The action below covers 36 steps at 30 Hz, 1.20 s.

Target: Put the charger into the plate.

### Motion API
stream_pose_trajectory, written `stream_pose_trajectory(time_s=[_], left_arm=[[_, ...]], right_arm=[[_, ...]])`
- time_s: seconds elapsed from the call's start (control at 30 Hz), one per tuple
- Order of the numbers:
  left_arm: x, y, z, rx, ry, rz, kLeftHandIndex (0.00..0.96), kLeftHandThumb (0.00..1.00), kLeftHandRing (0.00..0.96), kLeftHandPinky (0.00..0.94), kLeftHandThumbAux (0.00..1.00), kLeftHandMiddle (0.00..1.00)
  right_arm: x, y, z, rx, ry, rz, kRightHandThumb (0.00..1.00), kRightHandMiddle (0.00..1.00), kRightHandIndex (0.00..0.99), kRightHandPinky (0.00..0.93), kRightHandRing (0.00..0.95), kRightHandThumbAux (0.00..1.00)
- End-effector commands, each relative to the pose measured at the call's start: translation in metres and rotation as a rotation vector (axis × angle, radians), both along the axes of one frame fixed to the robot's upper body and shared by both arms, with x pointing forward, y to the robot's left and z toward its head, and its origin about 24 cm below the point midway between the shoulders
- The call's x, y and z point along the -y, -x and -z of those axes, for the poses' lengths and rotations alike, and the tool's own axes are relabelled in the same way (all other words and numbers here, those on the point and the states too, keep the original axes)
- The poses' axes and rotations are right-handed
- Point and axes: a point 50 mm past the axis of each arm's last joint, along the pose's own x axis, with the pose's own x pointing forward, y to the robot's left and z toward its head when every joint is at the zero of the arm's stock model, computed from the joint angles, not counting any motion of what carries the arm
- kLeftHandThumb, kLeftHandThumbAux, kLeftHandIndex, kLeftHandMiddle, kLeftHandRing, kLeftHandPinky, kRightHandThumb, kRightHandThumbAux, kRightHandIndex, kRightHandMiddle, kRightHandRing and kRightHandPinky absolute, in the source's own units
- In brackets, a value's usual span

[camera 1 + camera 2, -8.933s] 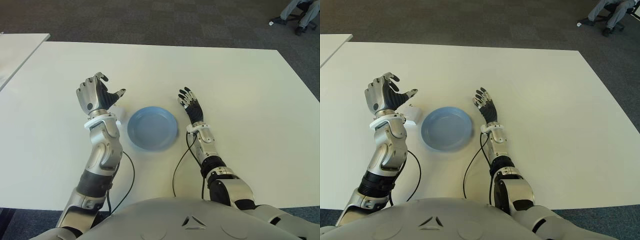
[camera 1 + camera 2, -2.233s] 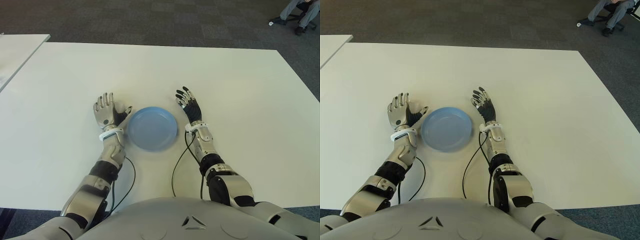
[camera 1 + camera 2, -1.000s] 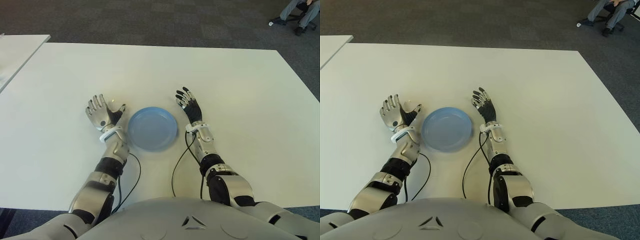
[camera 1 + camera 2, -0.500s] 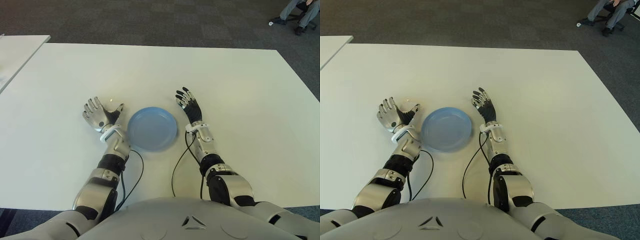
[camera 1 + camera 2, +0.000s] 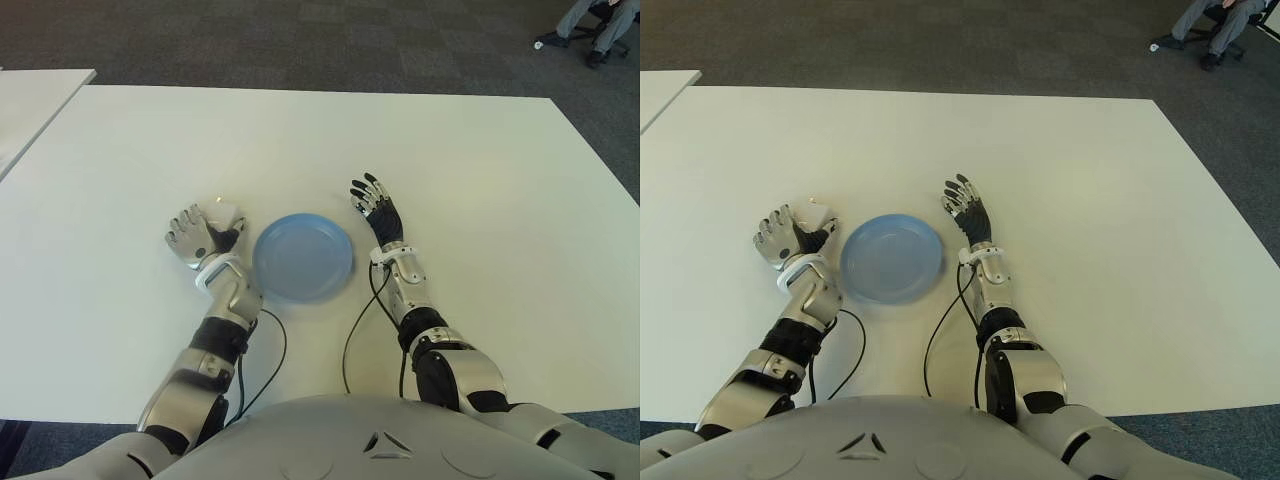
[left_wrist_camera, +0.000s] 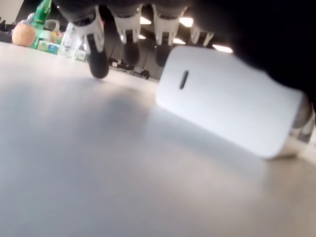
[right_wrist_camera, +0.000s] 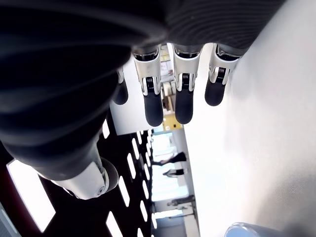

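Note:
The white charger (image 5: 226,213) lies on the white table (image 5: 480,180), just left of the empty blue plate (image 5: 303,257). My left hand (image 5: 199,236) is low at the charger's near-left side, palm down, fingers spread, thumb toward the charger. In the left wrist view the charger (image 6: 227,103) lies flat on the tabletop, with the fingertips (image 6: 97,66) beyond it and not closed around it. My right hand (image 5: 378,208) shows idle to the right of the plate, fingers extended and holding nothing.
A second white table (image 5: 35,105) stands off the far left corner. A person's legs and a chair (image 5: 598,22) are on the carpet at the far right. Black cables (image 5: 262,352) trail from both wrists toward my body.
My left hand has dropped lower and drawn slightly toward me beside the plate, and the charger now shows plainly next to its thumb. The right hand and the plate have not moved.

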Motion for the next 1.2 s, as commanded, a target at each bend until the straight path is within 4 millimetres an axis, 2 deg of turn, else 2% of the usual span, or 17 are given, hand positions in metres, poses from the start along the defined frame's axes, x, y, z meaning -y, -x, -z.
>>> stream_pose_trajectory(time_s=[0.03,0.57,0.8,1.1,1.2], left_arm=[[-0.001,0.013,0.007,-0.111,0.060,0.009,0.000,0.287,0.089,0.127,0.326,0.122],[0.002,0.012,-0.019,-0.146,0.129,0.103,0.006,0.347,0.155,0.208,0.325,0.175],[0.003,0.012,-0.030,-0.180,0.110,0.164,0.026,0.371,0.290,0.385,0.314,0.250],[0.002,0.006,-0.041,-0.234,0.057,0.260,0.031,0.366,0.393,0.452,0.294,0.337],[0.002,0.004,-0.044,-0.250,0.027,0.290,0.044,0.369,0.473,0.513,0.296,0.407]], right_arm=[[0.002,0.011,0.017,-0.092,-0.014,0.019,0.073,0.205,0.087,0.119,0.163,0.726],[0.001,0.011,0.017,-0.102,-0.006,0.020,0.058,0.201,0.082,0.099,0.155,0.715],[0.000,0.011,0.016,-0.103,-0.003,0.020,0.051,0.195,0.078,0.095,0.148,0.714],[0.000,0.011,0.016,-0.108,-0.002,0.017,0.052,0.190,0.073,0.091,0.144,0.708],[0.000,0.011,0.016,-0.107,-0.003,0.015,0.053,0.190,0.073,0.099,0.145,0.710]])
